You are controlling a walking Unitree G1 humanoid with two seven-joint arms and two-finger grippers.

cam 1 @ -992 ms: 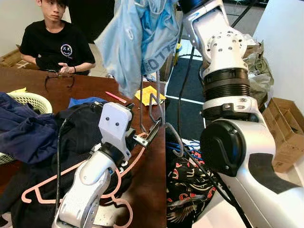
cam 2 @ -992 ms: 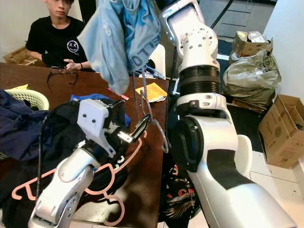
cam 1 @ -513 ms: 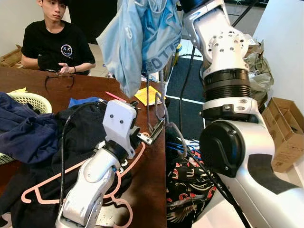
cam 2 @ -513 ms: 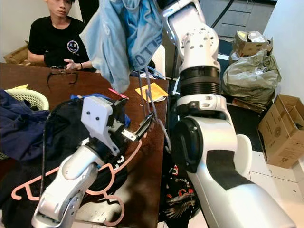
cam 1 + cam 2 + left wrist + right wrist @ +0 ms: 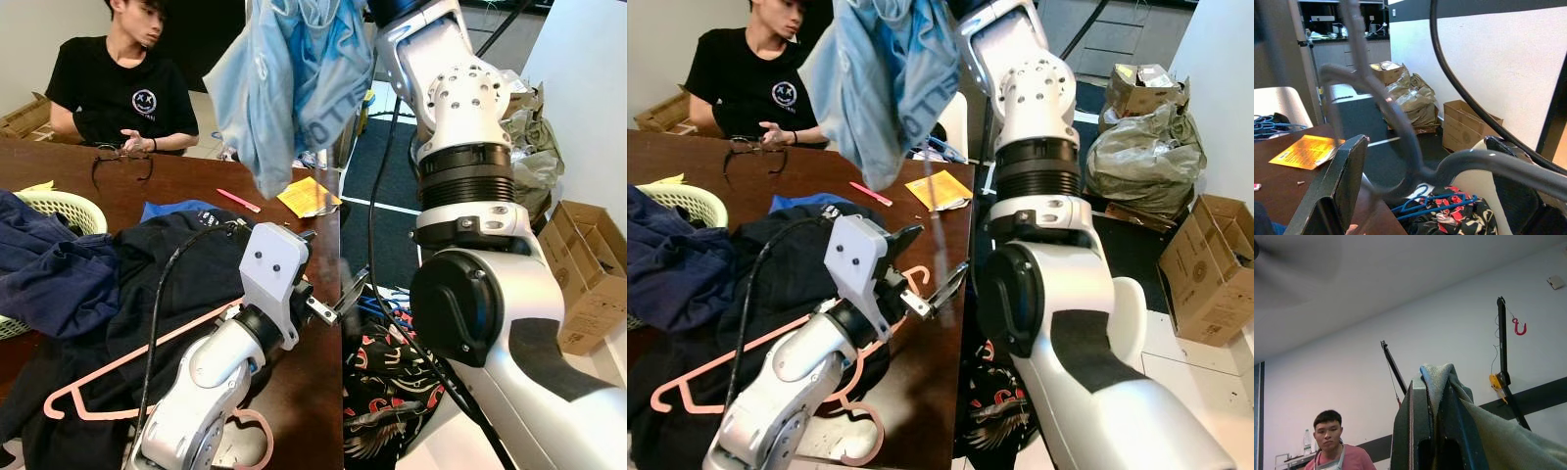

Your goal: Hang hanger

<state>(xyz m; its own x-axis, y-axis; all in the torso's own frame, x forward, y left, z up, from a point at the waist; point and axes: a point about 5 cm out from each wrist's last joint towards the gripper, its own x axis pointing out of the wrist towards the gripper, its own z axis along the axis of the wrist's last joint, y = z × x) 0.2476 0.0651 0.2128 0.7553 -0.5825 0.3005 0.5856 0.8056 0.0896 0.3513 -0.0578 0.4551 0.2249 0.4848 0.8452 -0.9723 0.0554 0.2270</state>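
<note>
My right tool [image 5: 1432, 431] is clamped on the blue shirt [image 5: 289, 78], holding it high above the counter's [image 5: 304, 382] right edge while my left tool [image 5: 338, 299] is open near the grey hanger [image 5: 1400, 132] underneath to feed it in.

Left gripper [image 5: 345, 294] reaches past the edge of the dark brown wooden table [image 5: 304, 362]; its fingers are open. Light blue garment [image 5: 289, 83] hangs above, beside the raised silver right arm [image 5: 460, 108]. Pink plastic hanger [image 5: 147, 362] lies on black clothing [image 5: 176, 284]. Navy clothes fill a white woven basket [image 5: 69, 206]. Person in black t-shirt [image 5: 118, 88] sits at the far side. Yellow paper [image 5: 306, 196] lies near the table edge.
</note>
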